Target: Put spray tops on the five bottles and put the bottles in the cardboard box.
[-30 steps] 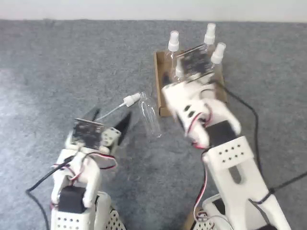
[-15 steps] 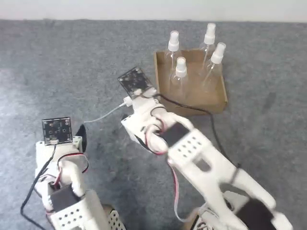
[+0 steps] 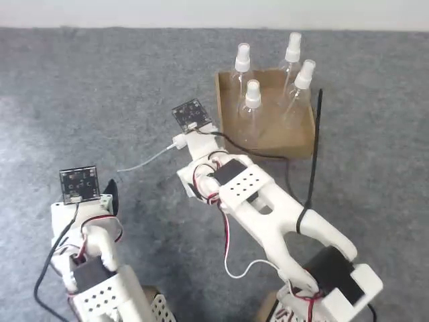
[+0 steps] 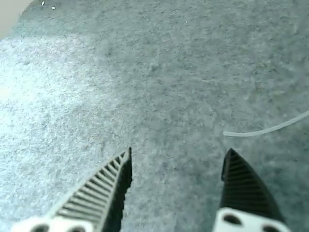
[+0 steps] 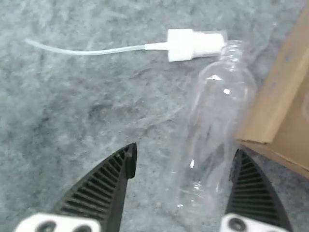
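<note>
left gripper (image 4: 176, 188): I see it open wide, held low over the grey tabletop (image 3: 100, 80) at the near left, with nothing between its fingers.
right gripper (image 5: 183, 154): open as well, I read it as hanging just above the loose bottle; I cannot tell whether either finger touches it.
loose bottle (image 5: 212, 121): clear and uncapped, lying on its side on the tabletop just beside the cardboard box's near left corner. In my right wrist view its lower body sits between the two fingers.
spray top (image 5: 193, 43): off the bottle, lying on the tabletop right at the bottle's mouth, its head crosswise to the neck.
dip tube (image 3: 144, 161): runs from the spray top away from the bottle, and its thin end lies ahead of my left gripper.
cardboard box (image 3: 305, 137): at the far right of the tabletop.
four bottles (image 3: 253, 111): upright inside the box, each with a white spray top on.
</note>
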`<state>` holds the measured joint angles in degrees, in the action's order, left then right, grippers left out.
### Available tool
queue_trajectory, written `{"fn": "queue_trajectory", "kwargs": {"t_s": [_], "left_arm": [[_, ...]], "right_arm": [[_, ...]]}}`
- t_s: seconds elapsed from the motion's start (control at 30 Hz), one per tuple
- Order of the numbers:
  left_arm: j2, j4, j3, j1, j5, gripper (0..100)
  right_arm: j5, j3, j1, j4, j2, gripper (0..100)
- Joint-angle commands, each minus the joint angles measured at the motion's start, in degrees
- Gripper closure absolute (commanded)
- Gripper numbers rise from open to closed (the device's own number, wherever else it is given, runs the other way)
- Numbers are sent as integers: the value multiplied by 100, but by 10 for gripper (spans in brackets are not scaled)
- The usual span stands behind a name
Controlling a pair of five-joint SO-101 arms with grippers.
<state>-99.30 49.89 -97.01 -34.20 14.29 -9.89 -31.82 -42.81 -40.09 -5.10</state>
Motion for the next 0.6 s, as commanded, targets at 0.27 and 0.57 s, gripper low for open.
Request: {"fn": "queue_trajectory", "kwargs": {"t_s": [0.27,0.57], "left_arm": [[-35,26,22,0,35,720],[-35,35,22,0,35,720]], "right_arm": [[-70,316,101,119,-13,735],[-70,360,119,171,576,735]]}}
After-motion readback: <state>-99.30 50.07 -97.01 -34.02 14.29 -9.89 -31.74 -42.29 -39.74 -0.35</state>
